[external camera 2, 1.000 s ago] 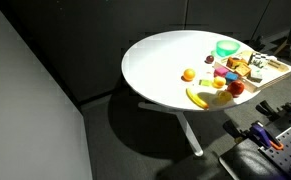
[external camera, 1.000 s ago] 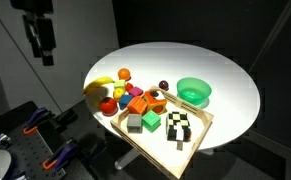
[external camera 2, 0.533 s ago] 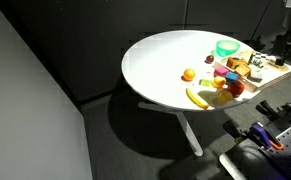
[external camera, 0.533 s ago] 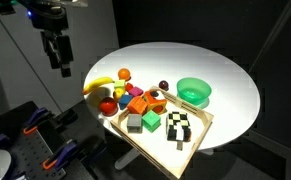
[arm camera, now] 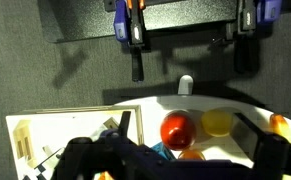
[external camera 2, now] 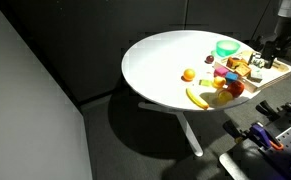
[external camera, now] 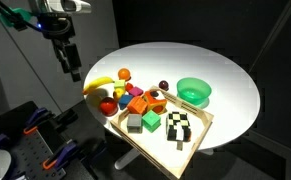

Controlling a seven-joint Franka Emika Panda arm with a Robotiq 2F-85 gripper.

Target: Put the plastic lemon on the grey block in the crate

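Note:
The plastic lemon [external camera: 119, 94] lies on the white table beside a red apple [external camera: 108, 104], outside the crate [external camera: 199, 133]. In the wrist view the lemon [arm camera: 217, 122] shows right of the apple [arm camera: 176, 129]. The grey block [external camera: 134, 123] sits in the crate's near corner, next to a green cube [external camera: 150, 120]. My gripper [external camera: 73, 66] hangs open and empty in the air over the table's edge, above and to the side of the fruit. It also shows at the frame edge in an exterior view, gripper [external camera 2: 270, 52]. Its dark fingers [arm camera: 125, 124] frame the apple and lemon from high up.
A banana [external camera: 98, 86], an orange [external camera: 124, 73] and a dark plum [external camera: 163, 85] lie near the lemon. A green bowl [external camera: 194, 92] stands behind the crate. A checkered block [external camera: 180, 127] and several coloured blocks fill the crate. The table edge is close.
The gripper has come down and moved in from beyond the table's edge towards the fruit, staying open. Nothing on the table has moved.

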